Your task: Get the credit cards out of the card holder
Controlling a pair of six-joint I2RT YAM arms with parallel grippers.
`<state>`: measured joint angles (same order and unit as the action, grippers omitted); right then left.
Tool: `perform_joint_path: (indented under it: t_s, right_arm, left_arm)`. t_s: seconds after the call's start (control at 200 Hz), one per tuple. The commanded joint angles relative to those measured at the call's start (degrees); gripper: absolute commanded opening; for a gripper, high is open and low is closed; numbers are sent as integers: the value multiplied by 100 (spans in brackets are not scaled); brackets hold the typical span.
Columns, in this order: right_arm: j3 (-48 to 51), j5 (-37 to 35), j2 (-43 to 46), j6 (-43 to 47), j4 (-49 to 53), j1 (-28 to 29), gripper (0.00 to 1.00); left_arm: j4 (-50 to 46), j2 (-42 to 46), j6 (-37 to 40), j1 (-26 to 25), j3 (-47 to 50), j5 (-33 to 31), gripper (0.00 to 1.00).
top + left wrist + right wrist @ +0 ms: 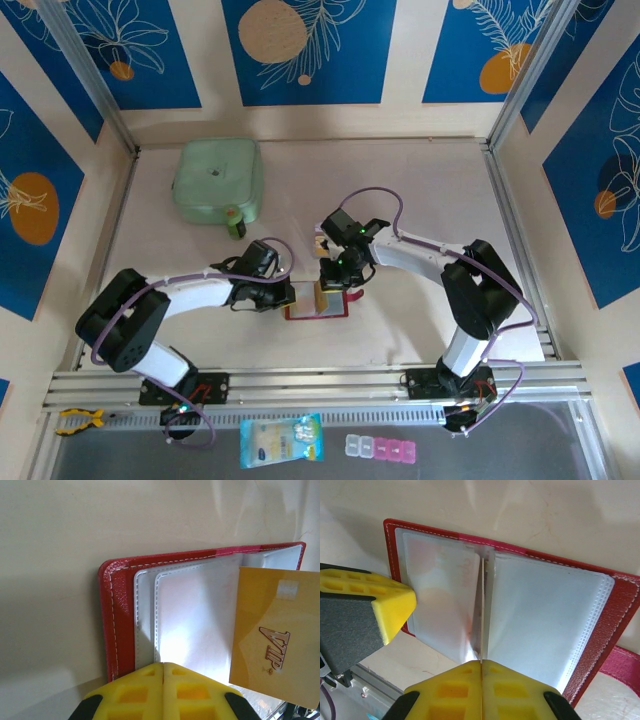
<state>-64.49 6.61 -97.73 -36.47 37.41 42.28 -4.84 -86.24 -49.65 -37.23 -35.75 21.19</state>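
The red card holder (300, 316) lies open on the table between both arms, its clear pockets (195, 615) facing up. My left gripper (163, 665) is shut, its yellow tips resting on the left pocket page; one of its fingers (395, 605) also appears in the right wrist view. My right gripper (481, 662) is shut on a yellow credit card (275, 635) printed "VIP". The card stands upright over the holder's fold and looks edge-on (482, 605) in the right wrist view. In the top view the card (326, 298) hangs below the right gripper (332, 272).
A pale green pouch (218, 180) sits at the back left. A small yellowish item (319, 242) lies just behind the right gripper. Below the front rail are a printed packet (282, 440), pink-and-clear little boxes (385, 448) and a yellow clamp (78, 420).
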Motion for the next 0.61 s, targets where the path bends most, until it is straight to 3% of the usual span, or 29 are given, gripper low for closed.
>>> perform_joint_path:
  t_s: [0.0, 0.27, 0.6]
  right_arm:
    - [-31, 239, -179, -106, -165, 65, 9]
    - [2, 271, -272, -134, -186, 99, 11]
    - [-64, 209, -272, -47, -111, 104, 3]
  left_arm:
    - [-263, -42, -104, 41, 198, -13, 0]
    - [-179, 9, -167, 42, 270, 7, 0]
    - [32, -63, -238, 22, 177, 146, 0]
